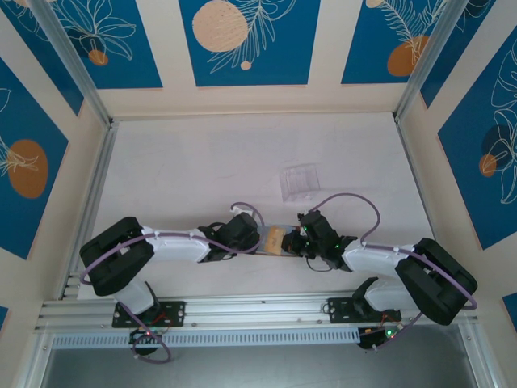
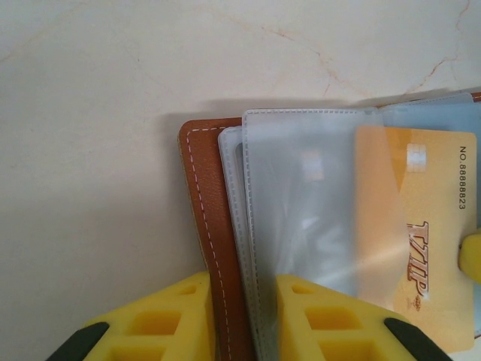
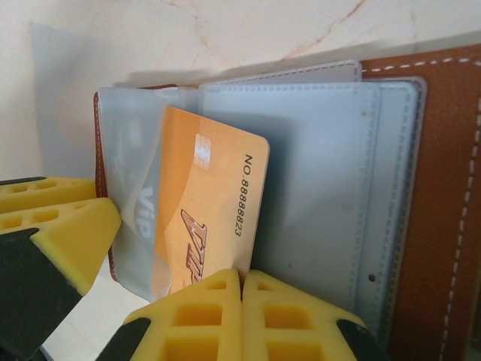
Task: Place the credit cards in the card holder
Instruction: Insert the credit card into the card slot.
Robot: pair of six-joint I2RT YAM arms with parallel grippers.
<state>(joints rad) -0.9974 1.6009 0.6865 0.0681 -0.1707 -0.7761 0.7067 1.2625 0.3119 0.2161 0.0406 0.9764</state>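
The card holder (image 1: 273, 240) lies open on the table between both grippers, its brown stitched cover (image 2: 201, 195) and grey-blue clear sleeves (image 2: 301, 195) spread out. My left gripper (image 2: 244, 316) is part open around the card holder's cover and sleeve edges. My right gripper (image 3: 241, 289) is shut on the edge of an orange-tan credit card (image 3: 218, 195) printed "VIP". The card's far end sits under a clear sleeve (image 3: 139, 173); the rest sticks out. In the left wrist view the credit card (image 2: 432, 226) shows at the right, with a right fingertip (image 2: 472, 259) beside it.
A clear plastic box (image 1: 299, 182) sits on the pale table (image 1: 202, 170) behind the grippers. The left gripper's yellow fingers (image 3: 52, 218) press close at the left of the right wrist view. Aluminium rails (image 1: 97, 186) frame the table.
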